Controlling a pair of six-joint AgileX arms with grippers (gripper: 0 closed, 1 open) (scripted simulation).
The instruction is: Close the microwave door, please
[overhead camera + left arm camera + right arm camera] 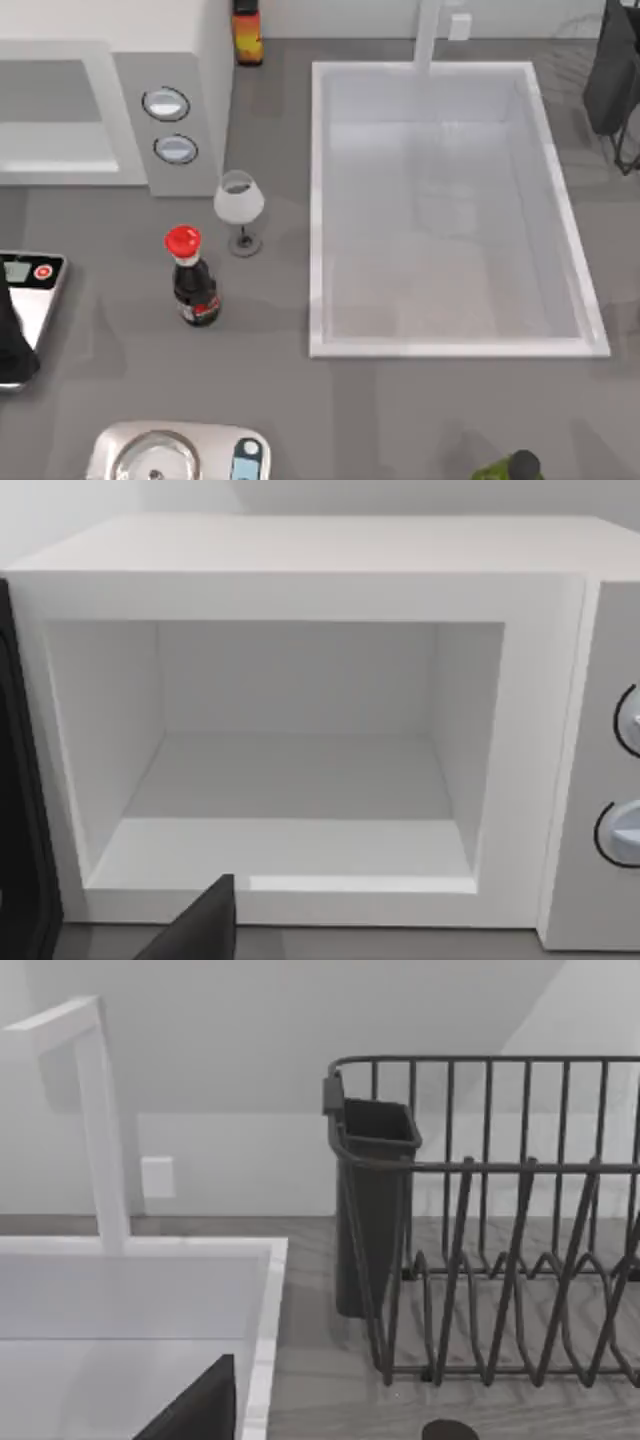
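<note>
The white microwave (300, 550) stands at the table's back left with its cavity (290, 780) open and bare. A dark upright panel (25, 810) juts out at the opening's left side; it looks like the microwave door swung open, seen nearly edge-on. My left arm (12, 345) is at the left edge in front of the microwave, facing the opening. A dark part of my left gripper (195, 925) shows just before the cavity's sill. My right gripper (195, 1405) faces the sink's right edge and the dish rack from a distance.
The grey control strip (170, 130) with two dials is right of the cavity. A wine glass (238, 205) and a red-capped dark bottle (190, 280) stand before it. A silver scale (40, 300) lies by my left arm. The white sink (318, 200) and a dish rack (490, 1230) are to the right.
</note>
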